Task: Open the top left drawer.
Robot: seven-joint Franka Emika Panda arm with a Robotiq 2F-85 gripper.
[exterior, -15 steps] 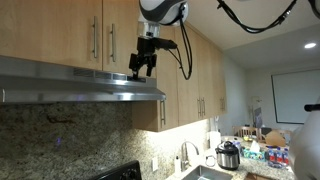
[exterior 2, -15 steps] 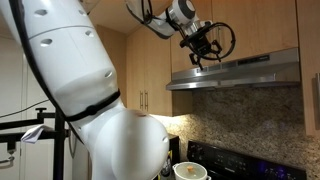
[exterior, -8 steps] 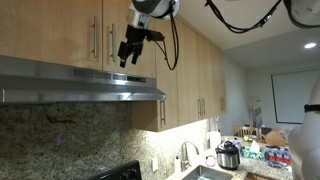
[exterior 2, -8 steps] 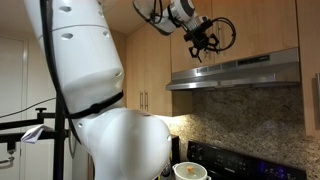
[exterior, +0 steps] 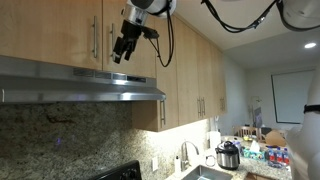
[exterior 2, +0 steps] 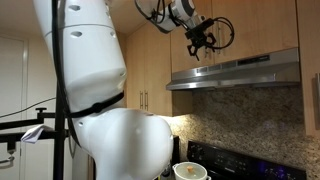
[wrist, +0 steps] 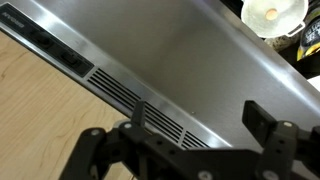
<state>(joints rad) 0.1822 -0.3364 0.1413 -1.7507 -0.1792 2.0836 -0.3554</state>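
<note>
The top left drawer (exterior: 50, 28) is a short, wide light-wood door above the range hood, with a slim silver bar handle (exterior: 93, 38) along its right edge. The matching door (exterior: 135, 20) with its own handle (exterior: 110, 40) is next to it. My gripper (exterior: 118, 56) hangs in front of that matching door, just right of the two handles and above the hood. It also shows in an exterior view (exterior 2: 197, 46). In the wrist view the gripper (wrist: 203, 125) is open and empty over the steel hood. No handle shows there.
The stainless range hood (exterior: 80, 88) juts out below the short doors; its vent slots show in the wrist view (wrist: 130, 90). Taller wood cabinets (exterior: 195, 70) run to the right. A rice cooker (exterior: 229, 155) stands on the counter. A white robot body (exterior 2: 100, 100) fills the foreground.
The gripper has risen from the hood's top edge and moved towards the two door handles. It stays open and holds nothing.
</note>
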